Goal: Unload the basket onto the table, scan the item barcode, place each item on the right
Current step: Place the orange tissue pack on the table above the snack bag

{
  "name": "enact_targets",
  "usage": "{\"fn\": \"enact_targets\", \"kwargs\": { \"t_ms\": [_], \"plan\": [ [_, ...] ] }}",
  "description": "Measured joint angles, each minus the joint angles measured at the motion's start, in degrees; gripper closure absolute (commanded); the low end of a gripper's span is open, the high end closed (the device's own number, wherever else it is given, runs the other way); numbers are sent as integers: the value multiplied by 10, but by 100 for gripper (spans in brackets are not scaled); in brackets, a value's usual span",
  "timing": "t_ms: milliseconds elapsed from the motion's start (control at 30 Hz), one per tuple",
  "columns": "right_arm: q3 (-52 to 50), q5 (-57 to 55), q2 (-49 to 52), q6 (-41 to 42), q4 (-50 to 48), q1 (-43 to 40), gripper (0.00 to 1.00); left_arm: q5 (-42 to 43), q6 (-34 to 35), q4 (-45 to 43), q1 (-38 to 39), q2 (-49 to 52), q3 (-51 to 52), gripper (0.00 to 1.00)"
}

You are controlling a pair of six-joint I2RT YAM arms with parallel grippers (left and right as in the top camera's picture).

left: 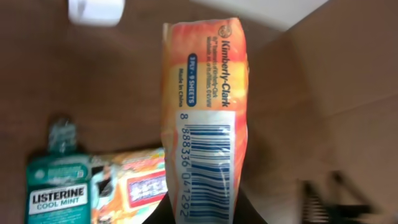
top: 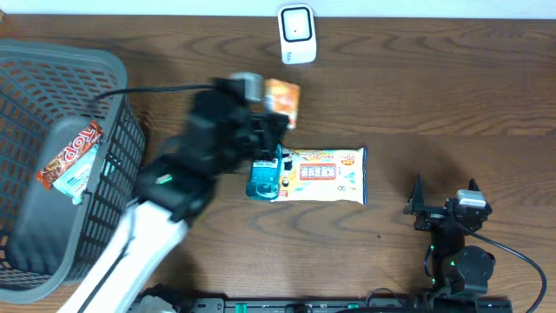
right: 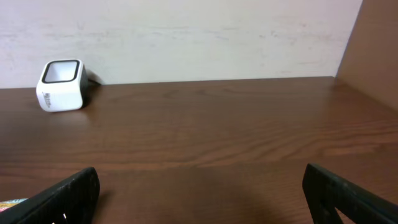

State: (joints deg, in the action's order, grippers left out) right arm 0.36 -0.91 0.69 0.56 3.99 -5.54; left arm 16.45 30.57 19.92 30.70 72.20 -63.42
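My left gripper (top: 271,106) is shut on an orange Kimberly-Clark tissue pack (top: 282,99), held above the table just below the white barcode scanner (top: 297,35). In the left wrist view the tissue pack (left: 208,106) stands up from the gripper (left: 205,216), and its blue barcode (left: 209,167) faces the camera. The scanner (left: 96,10) shows blurred at the top left of that view. My right gripper (top: 443,198) rests open at the lower right, nothing between its fingers (right: 68,196). The scanner (right: 61,85) stands far left in its view.
A teal Listerine bottle (top: 263,176) and a white-and-orange wipes pack (top: 328,174) lie mid-table under the left arm. A grey plastic basket (top: 61,56) on the left holds a red snack pack (top: 69,156). A wall borders the table's far edge.
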Motion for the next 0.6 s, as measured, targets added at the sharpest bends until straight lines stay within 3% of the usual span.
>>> {"fn": "enact_targets", "kwargs": {
  "t_ms": [200, 467, 533, 600],
  "plan": [
    [0, 0, 0, 0, 0, 0, 1, -69, -9, -71, 60, 148, 0, 93],
    [0, 0, 0, 0, 0, 0, 1, -93, 9, -149, 70, 306, 1, 91],
    [0, 0, 0, 0, 0, 0, 1, -94, 22, -149, 70, 328, 1, 79],
    [0, 0, 0, 0, 0, 0, 1, -94, 32, -149, 70, 338, 1, 57]
  ]
}}
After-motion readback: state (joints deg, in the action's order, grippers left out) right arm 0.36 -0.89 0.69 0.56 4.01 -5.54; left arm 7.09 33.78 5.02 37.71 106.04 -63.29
